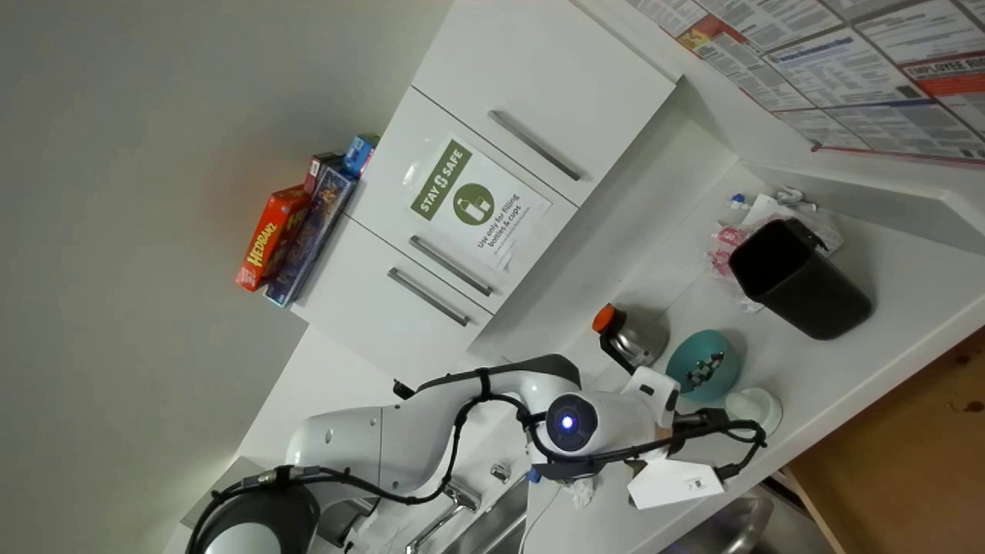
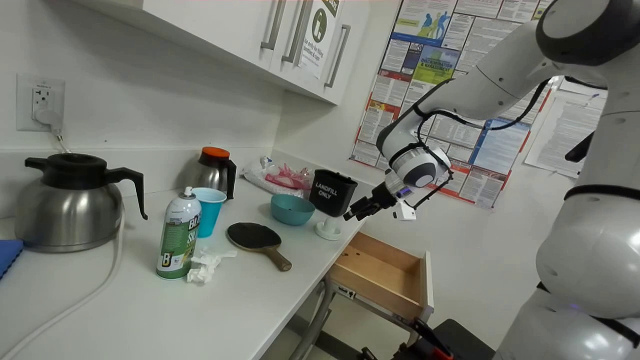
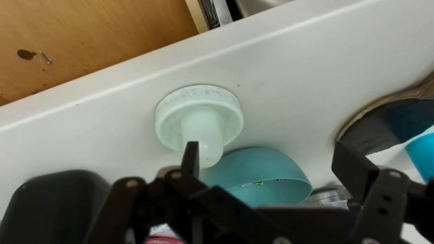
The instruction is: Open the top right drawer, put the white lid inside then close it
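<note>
End effector [image 3: 267, 157] near white lid [image 3: 202, 122]

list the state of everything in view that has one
Top right drawer: pulled open
White lid: on the counter, not gripped
Fingers: apart, holding nothing
Cupboard doors: shut
Teal bowl: upright, small items inside
Black bin: upright, open-topped
Paddle: lying flat
Spray can: upright
Blue cup: upright
White plug: plugged in

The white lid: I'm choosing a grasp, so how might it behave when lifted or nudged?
The white lid is probably stiff: its base looks evenly round. Nudged, it would likely slide rather than tip, since that broad base stands on the counter. Its knob looks smooth and rounded, so a pinch there might slip.
</note>
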